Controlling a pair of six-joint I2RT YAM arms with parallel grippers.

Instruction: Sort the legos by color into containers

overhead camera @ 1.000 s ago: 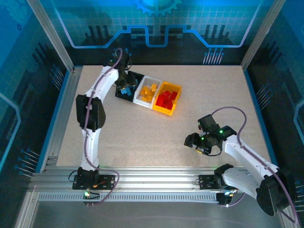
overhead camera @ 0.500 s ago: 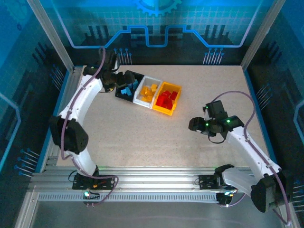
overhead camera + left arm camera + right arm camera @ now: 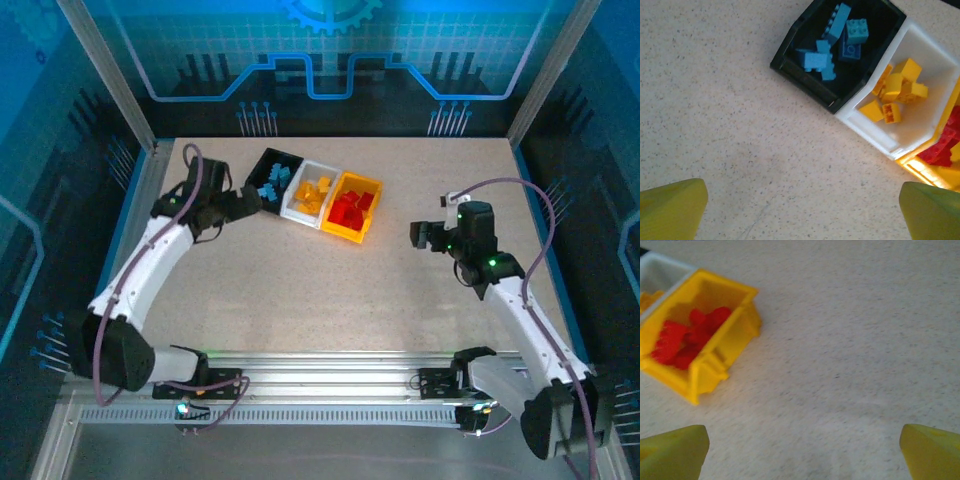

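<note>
1. Beige speckled table (image 3: 330, 290) carries the three containers, joined in a slanted row close to its far edge and left of its middle.
2. Black bin (image 3: 286, 160) is the end of the row closest to the table's left edge. It holds the light blue legos (image 3: 826, 47), loosely piled.
3. White bin (image 3: 932, 62) is the middle unit, touching the black bin on one side and the yellow bin on the other. It holds the yellow-orange legos (image 3: 897, 90).
4. Yellow bin (image 3: 735, 342) is the end of the row closest to the table's right edge. It holds the red legos (image 3: 687, 337), heaped together.
5. Left gripper (image 3: 258, 201) hangs over bare table just beside the black bin, on the side facing the left edge. Its jaws are spread wide, with one finger (image 3: 670, 207) at each lower corner of the left wrist view and nothing between them.
6. Right gripper (image 3: 421, 237) hangs over bare table near the yellow bin, on the side facing the right edge, not touching it. Its jaws are spread wide and its fingers (image 3: 930, 450) grip nothing.
</note>
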